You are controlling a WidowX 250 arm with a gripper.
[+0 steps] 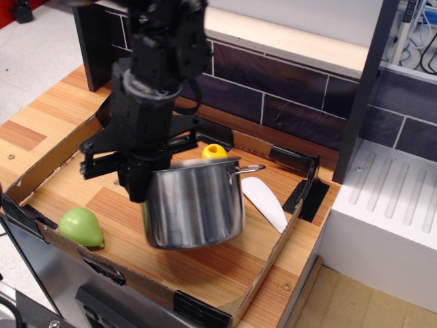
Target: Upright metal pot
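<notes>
The metal pot (196, 205) is a shiny steel cylinder, still tilted with its open rim facing away from the camera and its base just above or lightly on the wooden floor of the cardboard tray (41, 174). One wire loop handle (251, 168) sticks out at the right. My black gripper (142, 183) is at the pot's left rim, shut on it; the fingertips are partly hidden by the pot wall.
A green pear-like toy (81, 226) lies at the tray's front left. A yellow object (214, 151) shows behind the pot and a white spatula-like piece (266, 203) to its right. A dark tiled wall stands behind, a white drying rack (396, 205) on the right.
</notes>
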